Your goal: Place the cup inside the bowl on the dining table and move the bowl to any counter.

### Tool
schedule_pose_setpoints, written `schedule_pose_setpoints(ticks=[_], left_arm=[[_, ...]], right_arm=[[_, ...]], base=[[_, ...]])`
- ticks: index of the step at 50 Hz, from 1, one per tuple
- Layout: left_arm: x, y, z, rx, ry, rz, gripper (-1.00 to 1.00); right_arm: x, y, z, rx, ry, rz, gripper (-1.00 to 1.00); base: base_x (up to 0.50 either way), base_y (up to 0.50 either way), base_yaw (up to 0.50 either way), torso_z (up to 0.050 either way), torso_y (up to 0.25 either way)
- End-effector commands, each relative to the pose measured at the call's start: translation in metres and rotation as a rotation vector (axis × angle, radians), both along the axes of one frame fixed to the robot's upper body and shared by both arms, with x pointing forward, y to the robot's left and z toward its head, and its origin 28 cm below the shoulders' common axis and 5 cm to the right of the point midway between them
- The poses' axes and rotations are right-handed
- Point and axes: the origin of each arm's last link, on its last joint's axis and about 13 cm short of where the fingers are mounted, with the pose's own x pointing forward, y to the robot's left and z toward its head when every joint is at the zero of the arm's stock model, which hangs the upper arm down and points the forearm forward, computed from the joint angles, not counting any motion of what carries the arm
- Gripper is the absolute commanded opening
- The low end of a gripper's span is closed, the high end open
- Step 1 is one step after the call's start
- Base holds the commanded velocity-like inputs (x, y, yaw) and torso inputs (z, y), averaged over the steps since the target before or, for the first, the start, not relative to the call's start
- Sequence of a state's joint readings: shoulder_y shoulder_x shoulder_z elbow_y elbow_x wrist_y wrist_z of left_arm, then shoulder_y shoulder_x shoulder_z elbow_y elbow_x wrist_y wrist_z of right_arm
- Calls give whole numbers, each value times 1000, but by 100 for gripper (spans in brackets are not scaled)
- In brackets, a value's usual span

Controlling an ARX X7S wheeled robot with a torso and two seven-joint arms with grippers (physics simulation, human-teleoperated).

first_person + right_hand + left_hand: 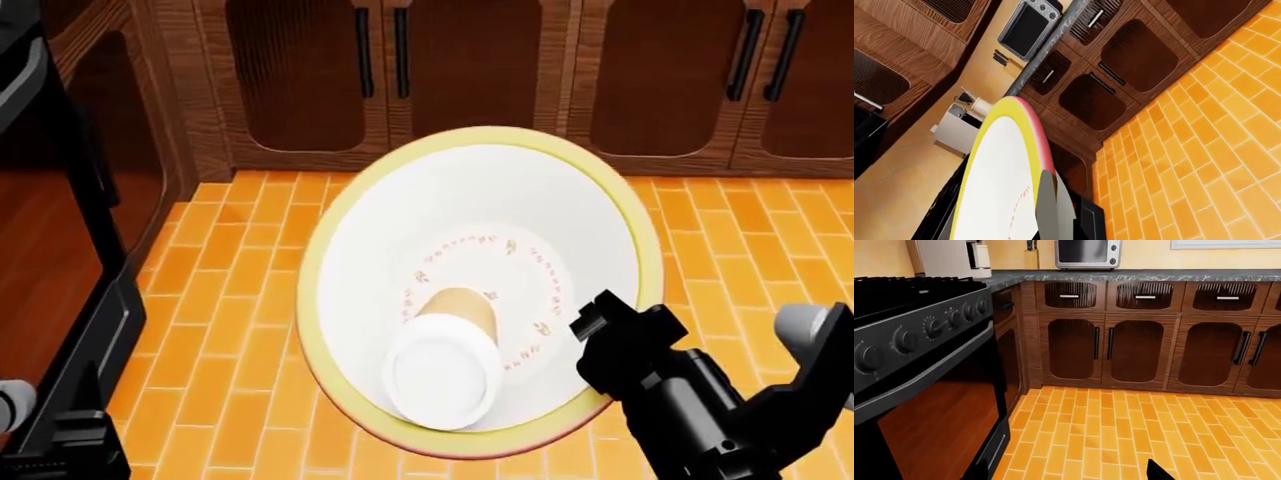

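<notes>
black right gripper (pixel 607 325) has its jaws clamped on the bowl (pixel 507 200) rim, the bowl carried tilted above the floor. one cup (pixel 447 365) lies inside, one bowl. keep it level so the cup stays put, then head for the dark worktop (pixel 1134 275). left jaws: can't tell.

The right arm (pixel 694 410) is matte black and rounded, with smoothly curved housings and a pale grey rounded part beside it, while its claw's finger (pixel 1054 212) shows flat and grey.
</notes>
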State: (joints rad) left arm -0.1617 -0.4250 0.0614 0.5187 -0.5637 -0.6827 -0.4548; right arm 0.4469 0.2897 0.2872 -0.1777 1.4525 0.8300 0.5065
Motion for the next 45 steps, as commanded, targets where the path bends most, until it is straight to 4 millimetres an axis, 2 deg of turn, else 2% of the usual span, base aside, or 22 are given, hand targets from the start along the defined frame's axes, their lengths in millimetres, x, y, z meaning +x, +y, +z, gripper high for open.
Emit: schedule_pose_setpoints(ticks=[1, 45], left_arm=[[1, -2, 0, -11, -8, -4, 100], [-1, 1, 2, -12, -13, -2, 100]], right_arm=[[0, 0, 1, 28, -26, 2, -100], [0, 1, 4, 39, -39, 12, -100]], base=[[500, -57, 0, 0, 0], [500, -70, 0, 0, 2]])
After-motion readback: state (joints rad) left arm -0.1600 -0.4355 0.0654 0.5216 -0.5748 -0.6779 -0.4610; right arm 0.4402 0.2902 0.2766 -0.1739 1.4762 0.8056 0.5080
